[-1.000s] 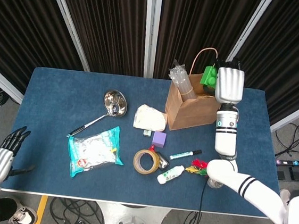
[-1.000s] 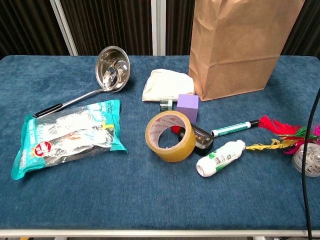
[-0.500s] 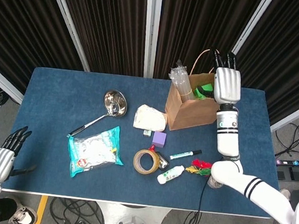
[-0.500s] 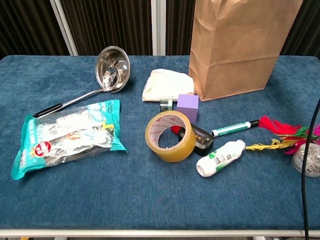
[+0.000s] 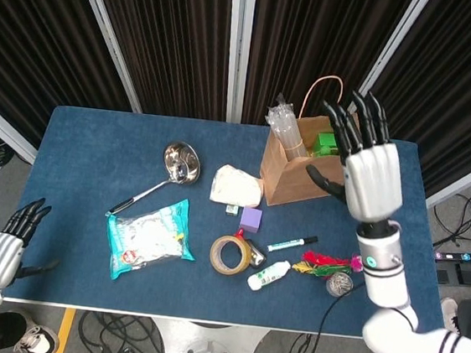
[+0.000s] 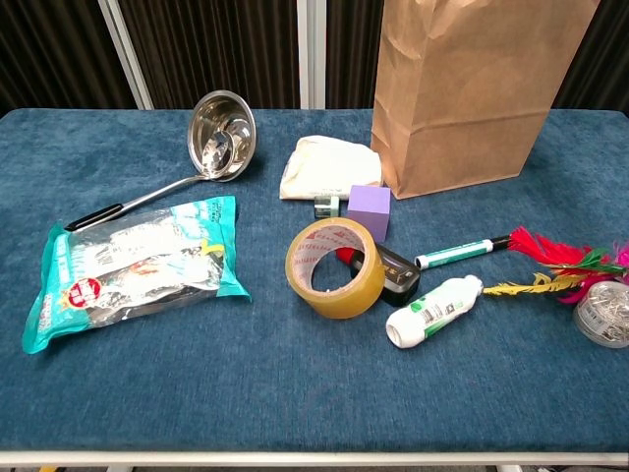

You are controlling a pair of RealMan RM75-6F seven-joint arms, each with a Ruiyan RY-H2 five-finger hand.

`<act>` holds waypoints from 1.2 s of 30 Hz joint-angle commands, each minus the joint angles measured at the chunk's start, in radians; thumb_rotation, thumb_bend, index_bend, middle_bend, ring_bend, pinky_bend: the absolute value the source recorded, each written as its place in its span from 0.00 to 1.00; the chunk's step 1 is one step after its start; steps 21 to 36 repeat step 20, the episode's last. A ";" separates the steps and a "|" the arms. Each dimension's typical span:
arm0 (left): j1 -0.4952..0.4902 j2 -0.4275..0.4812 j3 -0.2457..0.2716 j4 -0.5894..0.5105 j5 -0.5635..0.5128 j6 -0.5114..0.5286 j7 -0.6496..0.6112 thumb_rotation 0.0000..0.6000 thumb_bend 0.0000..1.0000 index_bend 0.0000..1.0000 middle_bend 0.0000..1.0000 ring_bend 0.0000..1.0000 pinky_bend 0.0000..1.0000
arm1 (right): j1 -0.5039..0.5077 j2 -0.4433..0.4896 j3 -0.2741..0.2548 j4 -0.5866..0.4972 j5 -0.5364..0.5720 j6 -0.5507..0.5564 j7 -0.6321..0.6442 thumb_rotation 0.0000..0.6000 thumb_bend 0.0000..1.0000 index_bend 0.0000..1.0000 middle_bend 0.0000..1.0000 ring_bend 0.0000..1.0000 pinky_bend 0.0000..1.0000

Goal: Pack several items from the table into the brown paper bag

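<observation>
The bag stands upright at the far right of the tabletop, with a green block and clear plastic already poking from its mouth. It is thin paper, likely to tip or crumple if pushed, so things should be lowered in from above.

The snack pack looks light, soft and slippery; pinching a sealed edge seems best. The ladle is stiff steel and probably heaviest; take it at the handle. The tape roll is rigid and offers its ring to hook. The small bottle is smooth and may roll.

The right hand hangs empty, fingers spread, near the bag. The left hand is off the tabletop edge, empty, fingers extended.
</observation>
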 commanded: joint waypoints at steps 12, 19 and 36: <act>-0.021 0.007 0.025 -0.059 0.054 0.007 0.079 1.00 0.06 0.09 0.11 0.00 0.14 | -0.517 0.040 -0.475 0.252 -0.074 0.134 0.220 1.00 0.00 0.13 0.19 0.03 0.00; -0.012 0.012 0.031 -0.055 0.043 -0.006 0.092 1.00 0.06 0.09 0.11 0.00 0.14 | -0.543 -0.044 -0.440 0.455 -0.078 0.167 0.296 1.00 0.00 0.13 0.18 0.03 0.00; -0.010 0.012 0.032 -0.054 0.041 -0.007 0.092 1.00 0.06 0.09 0.11 0.00 0.14 | -0.543 -0.048 -0.435 0.463 -0.075 0.165 0.297 1.00 0.00 0.13 0.18 0.03 0.00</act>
